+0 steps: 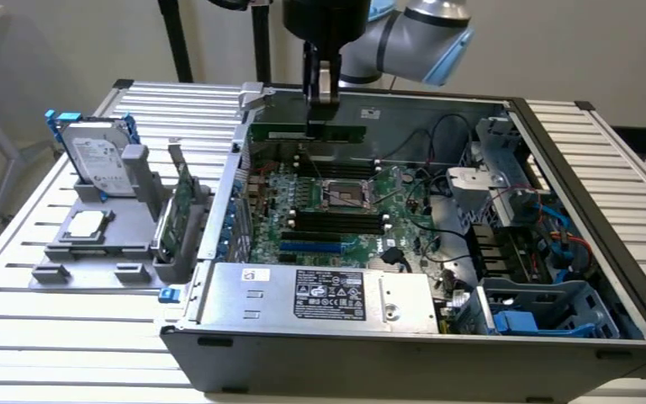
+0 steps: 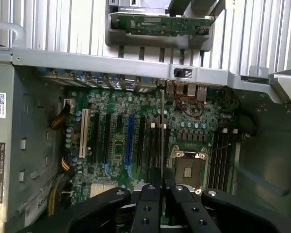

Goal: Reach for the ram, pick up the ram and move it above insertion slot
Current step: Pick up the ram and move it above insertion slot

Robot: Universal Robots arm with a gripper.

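Green ram hangs clamped in the gripper, long axis level, directly above the motherboard's memory slots.

ram: thin green stick, horizontal on edge, gripped by pincer, raised above motherboard

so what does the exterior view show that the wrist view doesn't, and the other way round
Exterior view alone: the hard drive with blue rails upright in the grey holder outside the case, and the power supply's full label.

Wrist view alone: the ram seen edge-on, running from between the gripper's fingers over the motherboard.

Both: the gripper shut on the ram, the CPU socket and the expansion card in its holder.
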